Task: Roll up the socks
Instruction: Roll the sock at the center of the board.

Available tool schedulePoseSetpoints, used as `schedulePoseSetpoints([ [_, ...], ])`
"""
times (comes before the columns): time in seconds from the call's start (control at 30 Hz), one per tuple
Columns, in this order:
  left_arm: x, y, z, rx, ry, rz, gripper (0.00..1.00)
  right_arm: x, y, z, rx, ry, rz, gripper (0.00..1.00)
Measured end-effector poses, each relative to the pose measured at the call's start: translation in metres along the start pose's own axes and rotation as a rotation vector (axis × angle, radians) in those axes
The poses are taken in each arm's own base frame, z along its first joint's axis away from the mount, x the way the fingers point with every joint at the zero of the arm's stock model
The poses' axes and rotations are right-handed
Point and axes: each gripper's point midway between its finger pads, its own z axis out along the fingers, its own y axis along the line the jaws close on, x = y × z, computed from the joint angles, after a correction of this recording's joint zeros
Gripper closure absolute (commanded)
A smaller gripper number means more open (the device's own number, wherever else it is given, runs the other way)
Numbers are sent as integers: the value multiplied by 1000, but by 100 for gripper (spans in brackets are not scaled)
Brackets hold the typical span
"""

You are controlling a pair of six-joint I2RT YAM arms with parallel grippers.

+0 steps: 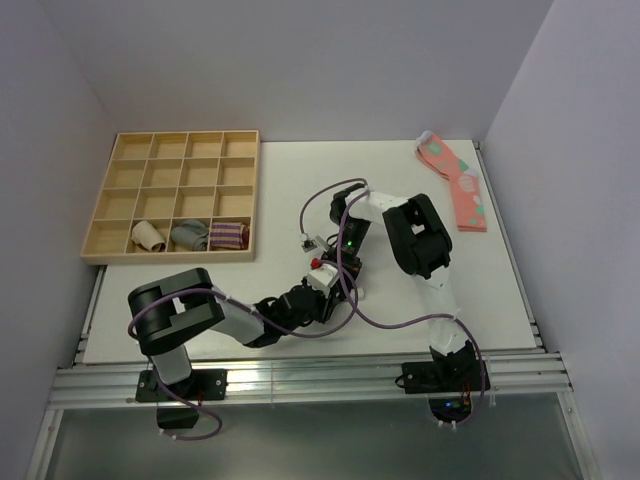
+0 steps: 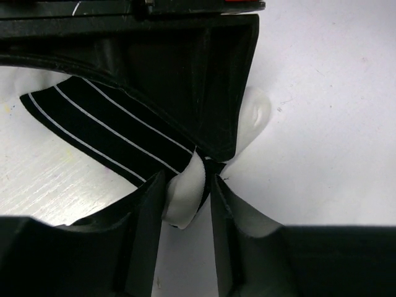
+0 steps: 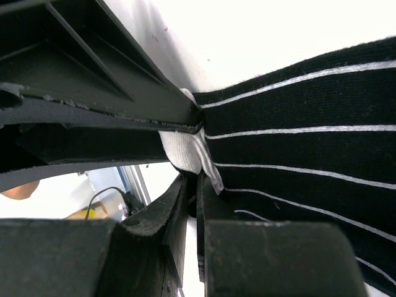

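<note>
Pinching at the cuff: the socks [image 2: 99, 127], black with thin white stripes, are at the middle of the table [image 1: 480, 300], right where your two arms meet. Their white trim [image 2: 185, 195] is between the fingers of your left gripper [image 2: 187, 184], which is still closing on it. Your right gripper [image 3: 193, 182] has its jaws pressed tight together at that same corner. The striped fabric fans out from its tip, so I judge it's gripping the socks. For a clean roll, hold both pinches on the trim, turn the cuff evenly over onto the striped body, and keep the cloth taut so the layers don't slip apart. The two tips nearly touch, so mind they don't clash. You've got bare table ahead and to the right. The wooden tray [image 1: 170, 256] sits well off to the left, and the pink socks [image 1: 455, 185] lie far back by the right wall.
</note>
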Motion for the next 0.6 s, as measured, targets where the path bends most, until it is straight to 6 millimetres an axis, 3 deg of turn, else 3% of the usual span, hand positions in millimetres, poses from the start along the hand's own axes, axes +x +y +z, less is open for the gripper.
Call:
schedulePoseSetpoints([
  [0.33, 0, -1, 6, 67, 11, -79, 96, 2, 0, 0, -2, -6, 7, 94],
  [0.6, -3, -5, 16, 144, 42, -185, 100, 9, -2, -4, 58, -31, 13, 78],
])
